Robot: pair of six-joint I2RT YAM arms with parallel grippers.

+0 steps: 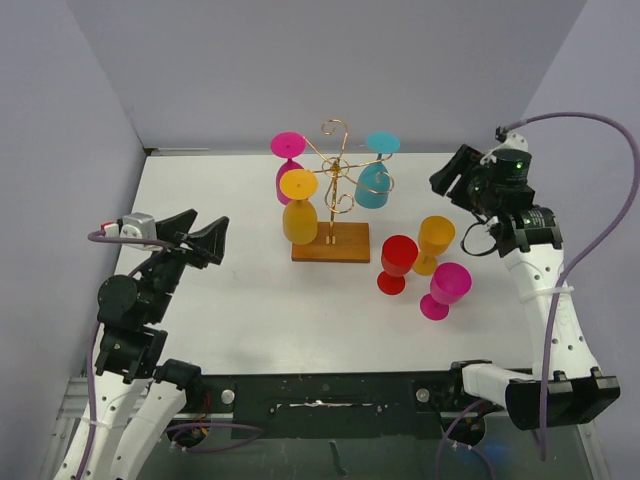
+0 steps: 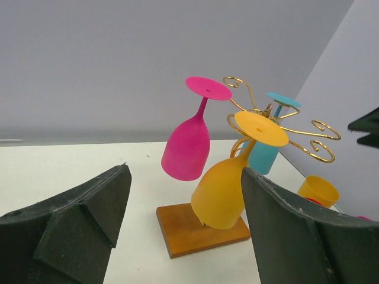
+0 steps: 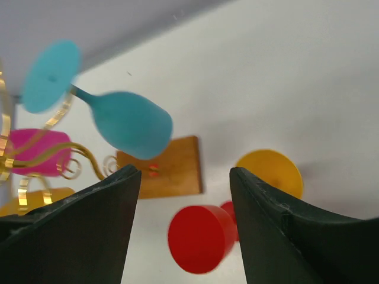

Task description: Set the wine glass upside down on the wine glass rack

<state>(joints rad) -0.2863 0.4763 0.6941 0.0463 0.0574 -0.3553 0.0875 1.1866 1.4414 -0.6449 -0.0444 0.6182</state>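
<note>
Left end effector: jaws wide, empty, over the left of the white desk.
Right end effector: jaws apart, empty, near the teal plastic wine glass.
The teal glass hangs upside down on the gold wire wine glass rack with its brown wooden base, mid-desk.
Pink wine glass and yellow wine glass hang likewise.
Red wine glass, amber wine glass and magenta wine glass stand upright right of the base.
</note>
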